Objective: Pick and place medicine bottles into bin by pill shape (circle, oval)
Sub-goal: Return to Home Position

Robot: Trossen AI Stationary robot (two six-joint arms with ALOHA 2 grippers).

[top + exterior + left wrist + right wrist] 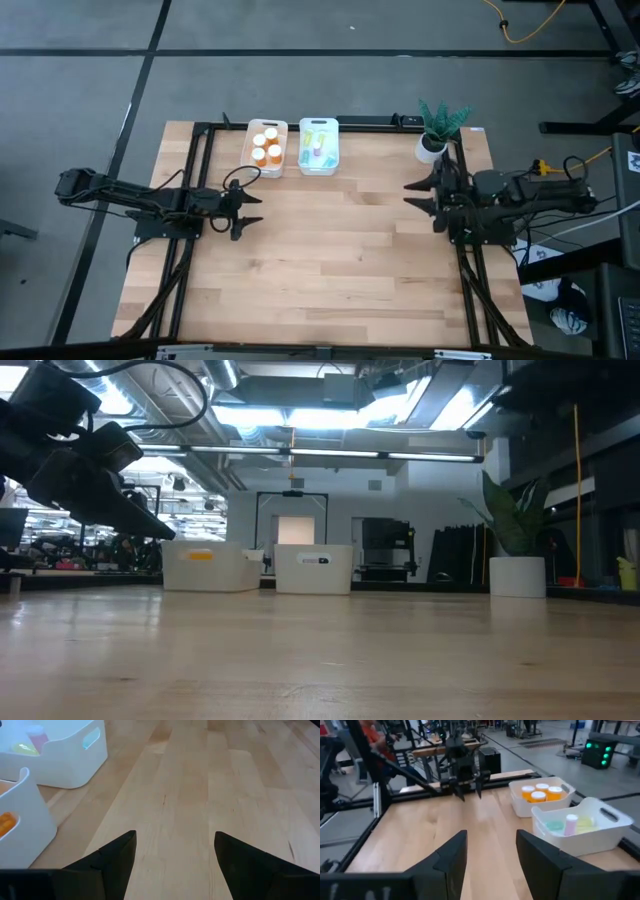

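Observation:
Several orange medicine bottles point(266, 146) with white caps stand upright in the left white bin point(250, 160) at the table's far edge. Pale green and pink bottles point(317, 148) lie in the right white bin point(330, 165) beside it. My left gripper point(257, 209) hovers open over bare table, just nearer than the left bin, and its wrist view shows only wood between the fingers point(175, 837). My right gripper point(408, 194) stands open at the table's right side, pointing toward the left, with nothing between its fingers point(491, 835).
A white pot with a green plant point(432, 146) stands at the far right corner, close behind my right arm. A black frame point(205, 128) runs along the table's edges. Bare wood point(330, 260) fills the middle and near part of the table.

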